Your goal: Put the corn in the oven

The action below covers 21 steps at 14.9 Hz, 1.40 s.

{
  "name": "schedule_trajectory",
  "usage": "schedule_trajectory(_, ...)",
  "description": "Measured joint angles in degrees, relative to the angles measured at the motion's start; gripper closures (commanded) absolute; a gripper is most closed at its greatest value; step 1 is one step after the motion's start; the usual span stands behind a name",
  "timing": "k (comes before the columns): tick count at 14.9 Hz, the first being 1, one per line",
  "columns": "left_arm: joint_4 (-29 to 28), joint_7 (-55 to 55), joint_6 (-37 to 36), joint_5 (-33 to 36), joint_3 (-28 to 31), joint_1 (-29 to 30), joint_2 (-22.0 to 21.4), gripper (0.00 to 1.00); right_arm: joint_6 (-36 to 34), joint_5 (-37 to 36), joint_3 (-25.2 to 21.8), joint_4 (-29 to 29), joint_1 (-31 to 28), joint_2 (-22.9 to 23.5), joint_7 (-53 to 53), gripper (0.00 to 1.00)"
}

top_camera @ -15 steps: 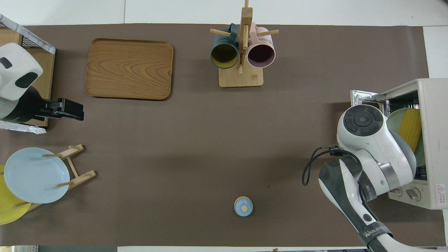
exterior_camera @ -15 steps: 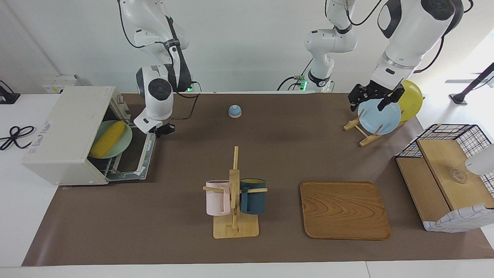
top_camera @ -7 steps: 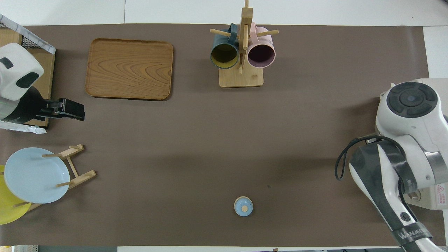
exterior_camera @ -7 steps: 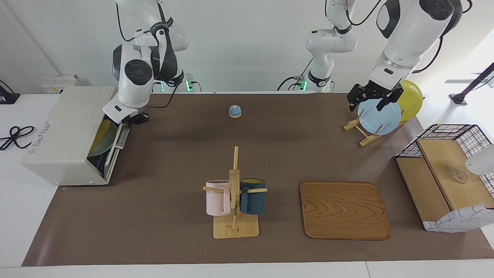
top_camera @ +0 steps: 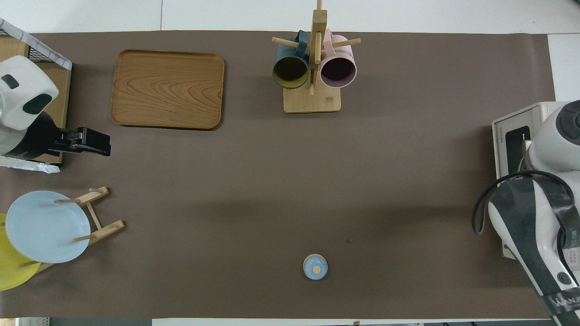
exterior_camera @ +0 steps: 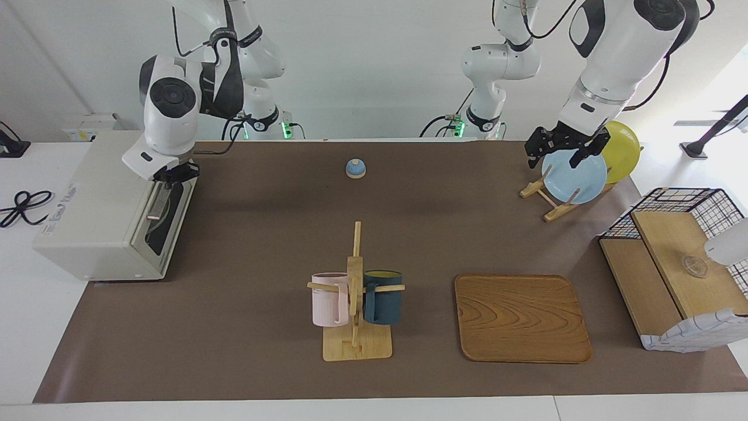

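Grippers first: the right gripper [exterior_camera: 173, 173] sits at the top edge of the oven [exterior_camera: 99, 204] door, whose handle it seems placed to press home; whether its fingers are spread cannot be told. The door stands nearly upright, so the corn is out of sight, judged to be inside. The left gripper [exterior_camera: 565, 149] waits, fingers apart and empty, over the desk beside the blue plate [exterior_camera: 574, 177]. Farther out on the desk [exterior_camera: 263, 339], the mug rack [exterior_camera: 356, 292] plays no part.

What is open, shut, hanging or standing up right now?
oven: door shut
right gripper: at the oven door's top edge
left gripper: over the desk beside the blue plate
blue plate: standing on edge in its rack
pink mug: hanging on the mug stand
dark blue mug: hanging there too
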Motion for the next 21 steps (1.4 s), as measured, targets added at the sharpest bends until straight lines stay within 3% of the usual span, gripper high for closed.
schedule_trajectory(5,0.0,0.0,0.02,0.0,0.0,-0.07,0.0,0.0,-4.01,0.75,0.42,5.23,1.01,0.62,-0.11,0.97)
schedule_trajectory(9,0.0,0.0,0.1,0.0,0.0,-0.08,0.0,0.0,-12.86,7.25,0.61,15.97,3.95,3.12,-0.11,0.76)
schedule_trajectory(12,0.0,0.0,0.17,0.0,0.0,-0.08,0.0,0.0,-15.56,15.82,0.49,20.49,3.79,4.45,-0.11,0.61)
schedule_trajectory(13,0.0,0.0,0.17,0.0,0.0,-0.08,0.0,0.0,-15.8,18.35,0.38,20.89,3.64,4.65,-0.11,0.35)
schedule_trajectory(14,0.0,0.0,0.17,0.0,0.0,-0.08,0.0,0.0,-15.84,20.73,0.35,21.11,3.46,4.82,-0.11,0.0)
schedule_trajectory(21,0.0,0.0,0.17,0.0,0.21,-0.05,0.0,0.0,-14.72,25.71,0.43,22.82,3.48,5.0,0.12,0.0)
